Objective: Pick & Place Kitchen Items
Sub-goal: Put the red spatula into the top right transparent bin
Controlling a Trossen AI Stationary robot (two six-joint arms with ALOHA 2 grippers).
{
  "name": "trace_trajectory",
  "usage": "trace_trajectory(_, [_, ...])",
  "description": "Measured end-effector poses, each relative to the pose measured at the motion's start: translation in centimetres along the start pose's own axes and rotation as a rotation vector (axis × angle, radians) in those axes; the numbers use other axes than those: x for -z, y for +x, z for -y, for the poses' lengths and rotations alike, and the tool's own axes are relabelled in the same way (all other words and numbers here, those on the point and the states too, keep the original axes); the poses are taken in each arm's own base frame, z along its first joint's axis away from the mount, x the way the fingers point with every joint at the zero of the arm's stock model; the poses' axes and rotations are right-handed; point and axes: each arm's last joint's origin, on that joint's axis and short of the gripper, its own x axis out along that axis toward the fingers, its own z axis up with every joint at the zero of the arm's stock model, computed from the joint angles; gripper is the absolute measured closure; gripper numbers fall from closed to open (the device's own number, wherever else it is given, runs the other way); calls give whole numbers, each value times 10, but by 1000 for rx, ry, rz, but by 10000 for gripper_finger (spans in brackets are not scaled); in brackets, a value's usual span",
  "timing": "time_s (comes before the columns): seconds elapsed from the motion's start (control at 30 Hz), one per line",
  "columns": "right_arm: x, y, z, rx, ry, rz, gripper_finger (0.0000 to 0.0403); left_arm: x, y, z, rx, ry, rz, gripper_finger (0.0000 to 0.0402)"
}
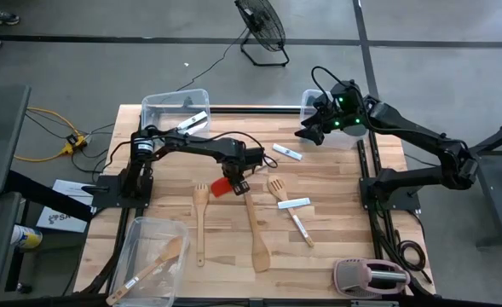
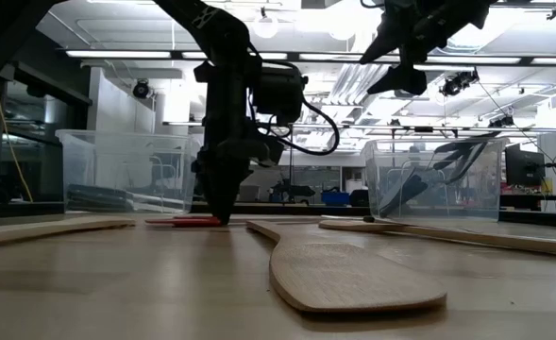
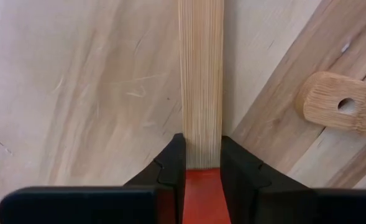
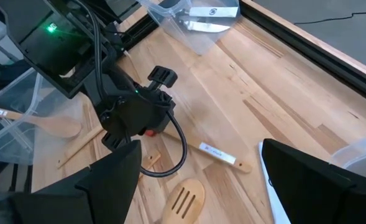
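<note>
So the left gripper (image 1: 235, 182) is down on the counter (image 1: 336, 213) mid-table, and its jaws are pinched in narrow on the red spatula (image 3: 201, 193), one finger on each side right where the red part meets the light wooden handle (image 3: 201, 81). In the low view the spatula (image 2: 194, 221) looks flat on the wood, so I'd say it's gripped but not lifted yet. If I were doing this step: make sure the squeeze is fully settled before pulling up, since the grip sits near one end and the long handle will want to droop or swing. Lift straight up, slowly, until it clears, because there's another wooden handle end (image 3: 341, 104) with a hole lying just beside it, and more stuff close by: a wooden spoon (image 1: 200, 223), a long turner (image 1: 255, 230), a slotted turner (image 1: 276, 189) and a couple of knives (image 1: 295, 204). Dragging sideways would probably nudge those. Which bin it goes in I can't tell; the near bin (image 1: 152, 256) already has a utensil or two, and the far bin (image 1: 175, 109) holds a knife. The right gripper (image 1: 312, 132) hangs high over the far right side with jaws wide, holding nothing, well out of the way.
</note>
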Motion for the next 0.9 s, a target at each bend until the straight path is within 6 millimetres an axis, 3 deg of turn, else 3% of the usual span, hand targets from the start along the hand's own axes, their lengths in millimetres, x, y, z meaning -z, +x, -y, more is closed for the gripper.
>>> trace_trajectory(0.17, [0, 0, 0, 0, 0, 0, 78, 0, 0, 0, 15, 9, -7, 335])
trace_trajectory(0.37, [0, 0, 0, 0, -3, 0, 78, -6, -13, 5, 47, 36, -24, 335])
trace_trajectory(0.9, [0, 0, 0, -1, -49, -1, 78, -25, -81, 11, -46, 144, 46, 336])
